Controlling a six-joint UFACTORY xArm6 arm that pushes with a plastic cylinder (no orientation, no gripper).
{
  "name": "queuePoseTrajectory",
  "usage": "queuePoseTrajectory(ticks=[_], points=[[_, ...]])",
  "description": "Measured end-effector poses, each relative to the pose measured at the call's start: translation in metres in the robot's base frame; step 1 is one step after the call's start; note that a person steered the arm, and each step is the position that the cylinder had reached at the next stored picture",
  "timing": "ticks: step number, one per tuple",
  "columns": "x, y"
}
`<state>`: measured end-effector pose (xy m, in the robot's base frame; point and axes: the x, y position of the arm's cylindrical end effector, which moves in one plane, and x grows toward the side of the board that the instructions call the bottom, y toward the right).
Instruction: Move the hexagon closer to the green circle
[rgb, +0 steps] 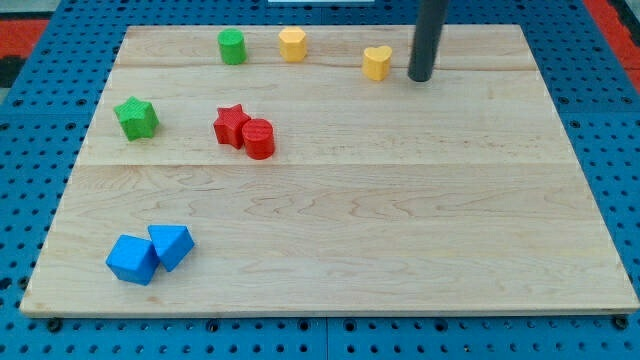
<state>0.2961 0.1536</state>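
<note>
The yellow hexagon (292, 44) stands near the view's top edge of the wooden board, a short gap to the right of the green circle (232, 46). My tip (420, 77) touches the board at the top right, just right of the yellow heart (377, 63) and well to the right of the hexagon. The heart lies between my tip and the hexagon.
A green star (136, 117) sits at the left. A red star (231, 125) touches a red cylinder (259, 138) left of centre. Two blue blocks, a cube-like one (132, 259) and a wedge-like one (171, 245), touch at the bottom left. The board (400, 220) lies on a blue pegboard.
</note>
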Motion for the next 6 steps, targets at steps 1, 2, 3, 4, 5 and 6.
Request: queuePoseTrajectory(ticks=[1,2,3,4,5,6], points=[[-0.038,0.056],[-0.09,0.021],[-0.105,-0.036],[-0.1,-0.133],[-0.089,-0.191],[-0.066,-0.188]])
